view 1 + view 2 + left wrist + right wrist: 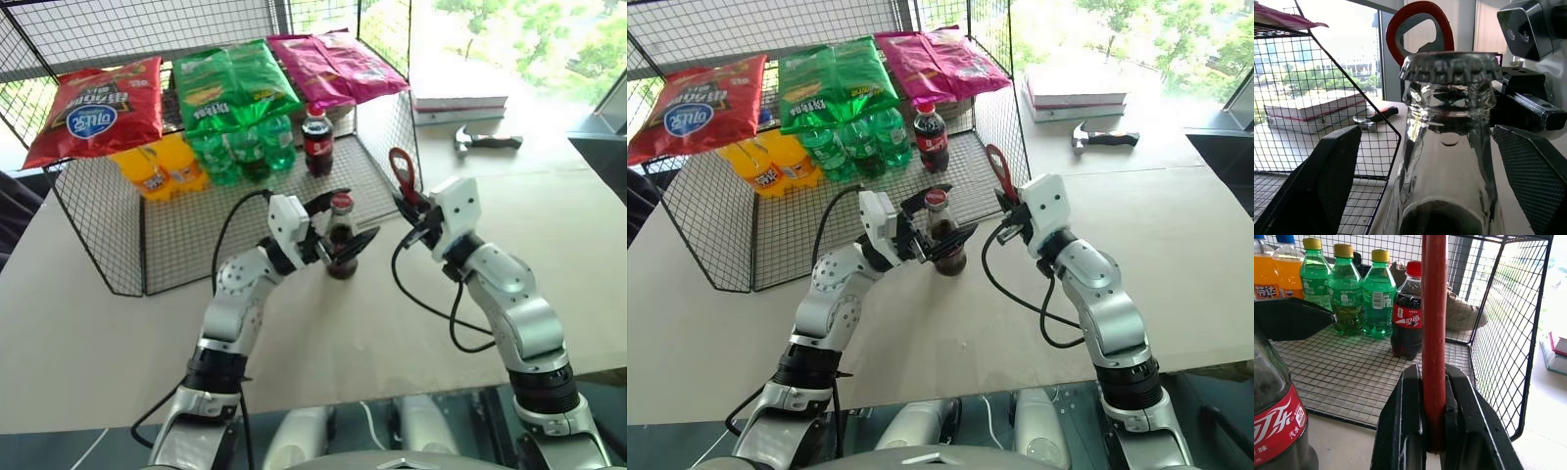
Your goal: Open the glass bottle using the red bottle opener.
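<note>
Wire mesh forms the open rack [108, 255] that we take as our landmark on the pale table [88, 352]. On the rack's top lie a red snack bag [96, 110], a green one [233, 86] and a pink one [333, 64]; inside stand orange drink bottles [157, 168], green ones [240, 147] and a plastic cola bottle [316, 140] with a red cap. Just in front of the rack's open side stands the glass bottle [340, 237], upright on the table, its metal cap on. Our left gripper [333, 238] has its jaws spread to either side of the bottle's neck; from the wrist view the pads [1327, 186] stand clear of the glass. To the right of the bottle, beside the rack's right front corner, our right gripper [411, 217] has its jaws pressed together on the handle of the red bottle opener [402, 171], ring end upward. Beyond the rack's right side lie stacked books [458, 103] and a hammer [487, 141].
</note>
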